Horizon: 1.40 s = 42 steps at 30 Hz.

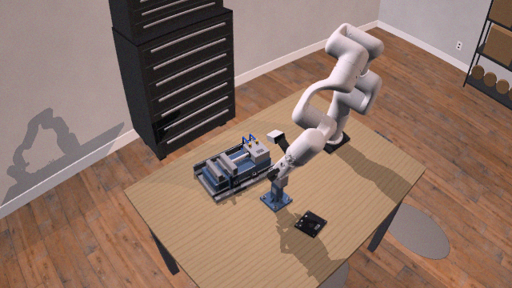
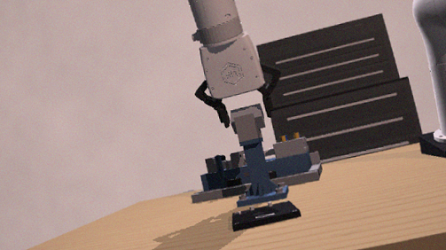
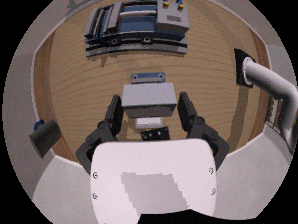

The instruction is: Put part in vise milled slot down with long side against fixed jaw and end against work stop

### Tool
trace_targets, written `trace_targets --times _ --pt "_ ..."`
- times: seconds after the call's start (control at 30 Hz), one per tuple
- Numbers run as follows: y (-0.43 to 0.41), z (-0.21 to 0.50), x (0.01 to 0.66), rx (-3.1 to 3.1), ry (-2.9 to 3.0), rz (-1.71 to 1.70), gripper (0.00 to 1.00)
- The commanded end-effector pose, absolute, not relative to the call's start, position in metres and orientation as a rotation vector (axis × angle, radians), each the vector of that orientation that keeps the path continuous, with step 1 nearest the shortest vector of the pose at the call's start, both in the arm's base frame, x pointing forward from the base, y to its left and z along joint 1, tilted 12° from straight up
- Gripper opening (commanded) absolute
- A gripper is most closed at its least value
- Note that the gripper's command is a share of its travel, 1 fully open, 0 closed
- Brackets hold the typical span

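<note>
The part point(image 2: 248, 124), a grey block, rests on top of the blue V-block point(image 2: 256, 169), which stands on the table in front of the vise. My gripper point(image 2: 246, 114) is open and reaches down to it at a slant, with one finger on each side of the block's upper half and a small gap on both sides. In the wrist view the part point(image 3: 149, 99) lies between the two fingers. The vise point(image 1: 232, 168) stands open behind the V-block point(image 1: 276, 198). The black infeed plate point(image 1: 310, 224) is bare. I cannot tell which way the slot faces.
The vise's air cylinder point(image 1: 256, 151), with blue hoses, is at its end nearer the arm's base point(image 1: 334, 142). A black drawer cabinet point(image 1: 176, 68) stands beyond the table. Shelving point(image 1: 494, 52) is at the far right.
</note>
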<state>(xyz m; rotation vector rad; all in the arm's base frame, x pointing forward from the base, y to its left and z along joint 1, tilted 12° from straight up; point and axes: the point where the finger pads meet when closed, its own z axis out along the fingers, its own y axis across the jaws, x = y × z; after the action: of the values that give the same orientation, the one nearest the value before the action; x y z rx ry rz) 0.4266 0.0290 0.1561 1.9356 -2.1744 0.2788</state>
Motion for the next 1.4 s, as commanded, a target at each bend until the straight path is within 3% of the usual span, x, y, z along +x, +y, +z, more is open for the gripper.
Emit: trace_targets --times 0.0,1.37 --pt "0.0288 0.1576 0.4278 1.919 -2.161 0.306 0.89" --pt "0.0312 0.1565 0.4281 1.785 -2.011 0.502 0.89"
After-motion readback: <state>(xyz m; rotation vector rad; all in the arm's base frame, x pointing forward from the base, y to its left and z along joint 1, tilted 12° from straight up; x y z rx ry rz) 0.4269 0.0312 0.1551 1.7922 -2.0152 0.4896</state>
